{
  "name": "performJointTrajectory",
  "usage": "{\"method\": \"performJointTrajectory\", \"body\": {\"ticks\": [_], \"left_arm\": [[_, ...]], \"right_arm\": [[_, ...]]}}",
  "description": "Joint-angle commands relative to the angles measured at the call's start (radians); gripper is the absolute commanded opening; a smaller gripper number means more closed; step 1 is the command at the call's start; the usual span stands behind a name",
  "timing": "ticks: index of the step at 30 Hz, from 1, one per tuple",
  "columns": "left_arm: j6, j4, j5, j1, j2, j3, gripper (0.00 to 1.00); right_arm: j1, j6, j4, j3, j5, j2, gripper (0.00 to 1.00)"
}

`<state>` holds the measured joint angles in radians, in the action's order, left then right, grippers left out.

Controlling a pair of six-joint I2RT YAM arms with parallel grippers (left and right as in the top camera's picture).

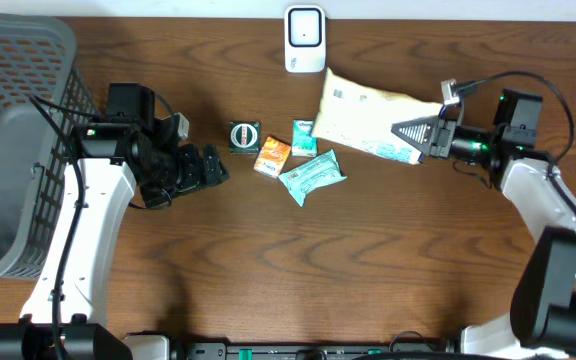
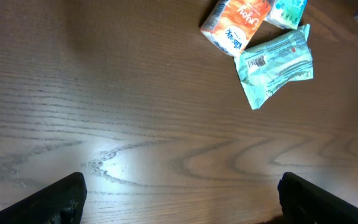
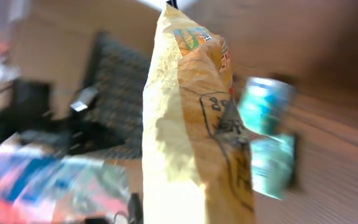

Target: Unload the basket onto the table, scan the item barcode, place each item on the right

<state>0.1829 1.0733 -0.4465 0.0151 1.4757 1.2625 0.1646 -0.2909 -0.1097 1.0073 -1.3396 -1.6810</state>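
A large cream snack bag [image 1: 363,125] hangs just below and right of the white scanner [image 1: 305,40] at the table's back edge. My right gripper [image 1: 423,135] is shut on the bag's right end. In the blurred right wrist view the bag [image 3: 191,124] stands upright and fills the middle, hiding the fingers. My left gripper [image 1: 218,168] is open over bare wood left of the small items, its two dark fingertips [image 2: 61,199] far apart at the bottom corners of the left wrist view.
Below the scanner lie a dark square box [image 1: 244,137], an orange box [image 1: 272,156], a small teal box [image 1: 303,137] and a teal pouch [image 1: 312,176] with a barcode showing [image 2: 258,60]. A grey basket [image 1: 8,150] stands at the far left.
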Motion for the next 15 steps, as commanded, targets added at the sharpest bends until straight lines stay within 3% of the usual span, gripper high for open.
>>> {"method": "performJointTrajectory", "body": {"ticks": [1, 9, 15], "left_arm": [[-0.014, 0.002, -0.006, 0.002, 0.007, -0.002, 0.98], [-0.014, 0.002, -0.006, 0.002, 0.007, -0.002, 0.97], [-0.014, 0.002, -0.006, 0.002, 0.007, -0.002, 0.98]], "right_arm": [[-0.003, -0.06, 0.043, 0.019, -0.185, 0.075, 0.01], [-0.003, -0.272, 0.137, 0.019, -0.222, 0.127, 0.01], [-0.004, -0.346, 0.136, 0.019, -0.223, 0.127, 0.01]]}}
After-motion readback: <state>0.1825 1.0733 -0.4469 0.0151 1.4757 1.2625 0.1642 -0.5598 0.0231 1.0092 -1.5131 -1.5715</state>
